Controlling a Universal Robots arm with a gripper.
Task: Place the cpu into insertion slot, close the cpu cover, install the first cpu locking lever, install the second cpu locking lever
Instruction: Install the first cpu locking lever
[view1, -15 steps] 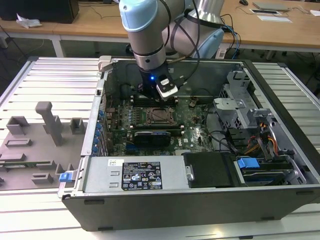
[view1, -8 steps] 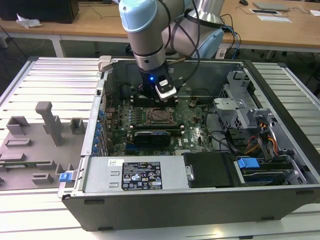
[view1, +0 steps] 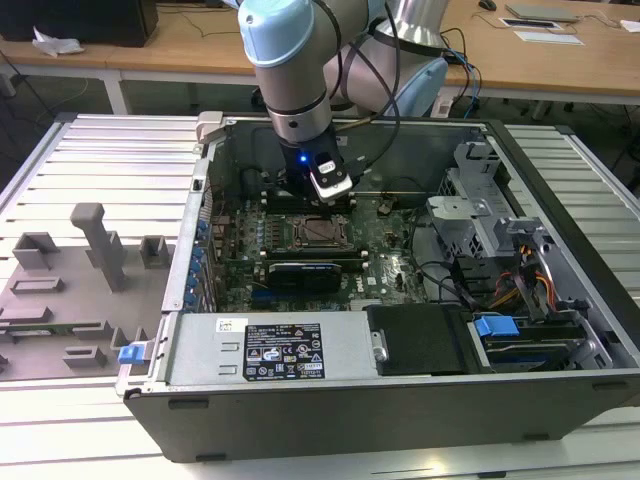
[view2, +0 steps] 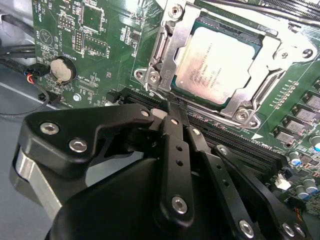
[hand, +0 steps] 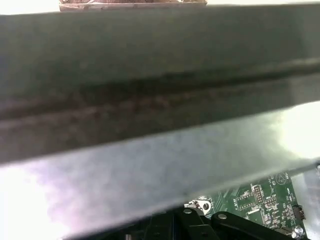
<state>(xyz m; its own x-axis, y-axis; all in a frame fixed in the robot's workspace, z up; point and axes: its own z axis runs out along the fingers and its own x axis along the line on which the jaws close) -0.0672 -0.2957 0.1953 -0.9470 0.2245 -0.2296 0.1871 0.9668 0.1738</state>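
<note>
Black hand (view2: 167, 112), fingers drawn narrow together, is seen beside the cpu cover (view2: 167, 60), which is closed over the cpu (view2: 215, 65)

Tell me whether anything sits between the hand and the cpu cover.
A black memory slot does. In the second wrist view the hand sits just beside the cpu cover, which lies closed over the cpu, with the slot between them.
</note>
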